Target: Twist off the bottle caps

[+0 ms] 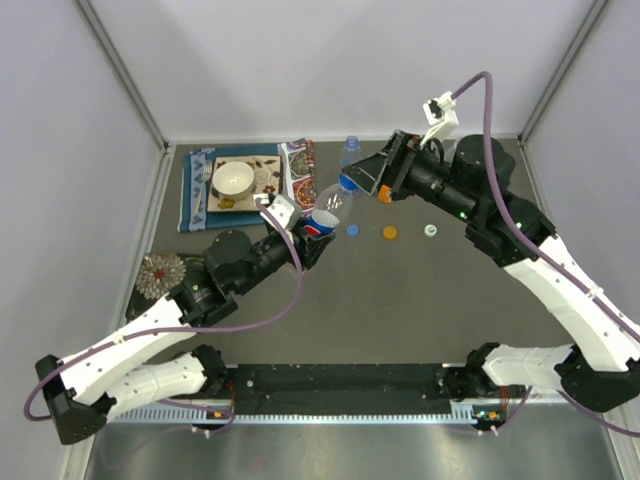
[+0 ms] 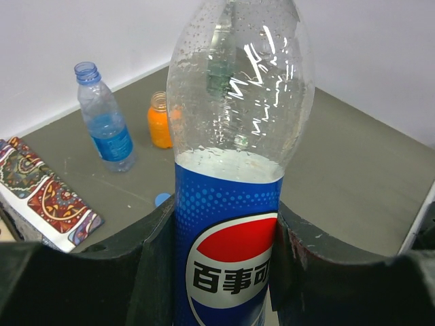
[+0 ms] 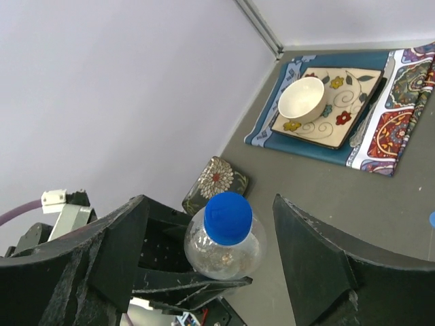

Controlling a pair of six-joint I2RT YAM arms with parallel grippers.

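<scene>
Tabletop (image 1: 400,300) dark grey, white walls (image 1: 330,60); L gripper (image 2: 225,204) clamps bottle (image 2: 234,136), R gripper (image 3: 209,200) apart round cap (image 3: 228,217).

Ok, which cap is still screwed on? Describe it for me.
Right of the patterned placemat, the left gripper holds a blue-labelled bottle. The blue cap sits on its neck, between the right gripper's open fingers. The other three caps lie loose on the table.
</scene>
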